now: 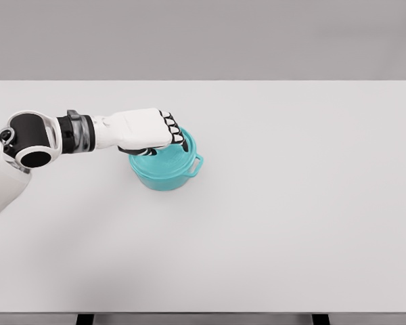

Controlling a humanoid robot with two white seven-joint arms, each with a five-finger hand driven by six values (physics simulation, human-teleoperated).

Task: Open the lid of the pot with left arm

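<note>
Head view: a white table (271, 223) fills most of the picture, and on it, left of the middle, stands a teal pot (164, 172) with its lid (169, 159) on. The pot is the landmark here. A side handle (197, 165) sticks out from the pot's right side. The left arm (47, 135) comes in from the left edge and reaches across to the pot. The left hand (149, 130) sits over the top left part of the lid, knuckles up, fingers (174, 130) curled down onto the lid's top. The knob under the hand is hidden, so whether the fingers actually grasp it cannot be told. The lid lies flat on the pot's rim, with no gap showing between them.
</note>
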